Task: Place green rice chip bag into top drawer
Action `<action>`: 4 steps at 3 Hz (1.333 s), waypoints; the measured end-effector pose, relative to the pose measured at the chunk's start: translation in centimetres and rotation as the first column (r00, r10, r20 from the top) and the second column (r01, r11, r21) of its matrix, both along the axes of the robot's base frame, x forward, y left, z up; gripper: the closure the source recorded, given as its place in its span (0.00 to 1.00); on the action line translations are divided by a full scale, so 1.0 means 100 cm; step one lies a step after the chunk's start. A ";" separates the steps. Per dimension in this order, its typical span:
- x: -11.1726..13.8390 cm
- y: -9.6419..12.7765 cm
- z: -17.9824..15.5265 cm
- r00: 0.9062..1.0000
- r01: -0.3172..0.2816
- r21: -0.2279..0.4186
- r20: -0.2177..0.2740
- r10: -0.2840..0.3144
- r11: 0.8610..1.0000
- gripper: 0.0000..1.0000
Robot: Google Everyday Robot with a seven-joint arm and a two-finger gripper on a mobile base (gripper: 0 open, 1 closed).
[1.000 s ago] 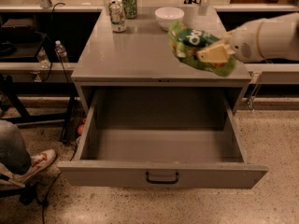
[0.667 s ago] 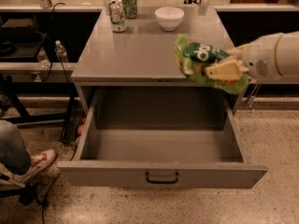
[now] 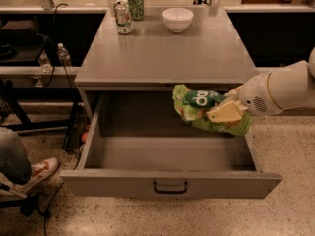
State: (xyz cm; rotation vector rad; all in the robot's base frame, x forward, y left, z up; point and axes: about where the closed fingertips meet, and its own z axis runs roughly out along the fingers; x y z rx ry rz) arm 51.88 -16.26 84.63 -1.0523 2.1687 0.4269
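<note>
The green rice chip bag [image 3: 197, 106] is light green with a dark green round logo. My gripper [image 3: 224, 113] is shut on it and holds it in the air over the right rear part of the open top drawer [image 3: 170, 183]. The drawer is grey, wide and pulled fully out, with a small dark handle [image 3: 170, 187] at the centre of its front panel. The white arm [image 3: 283, 87] reaches in from the right edge.
On the grey table top [image 3: 167, 53] stand two drink cans [image 3: 129, 9] at the back left and a white bowl [image 3: 177, 19] at the back middle. A person's leg and shoe [image 3: 29, 173] are at the lower left. A water bottle [image 3: 63, 55] stands left of the table.
The gripper has carried the bag down and forward, from above the table's right front edge to over the open drawer. The drawer has not moved.
</note>
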 end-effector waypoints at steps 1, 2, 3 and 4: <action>0.000 0.000 0.000 1.000 0.000 0.000 0.000 0.000 1.000 1.00; 0.001 0.002 -0.026 0.999 0.003 -0.011 -0.040 -0.003 1.000 1.00; 0.008 0.008 -0.064 0.994 -0.019 -0.016 -0.105 0.018 1.000 1.00; 0.016 0.015 -0.096 0.988 -0.038 -0.014 -0.152 0.036 0.999 1.00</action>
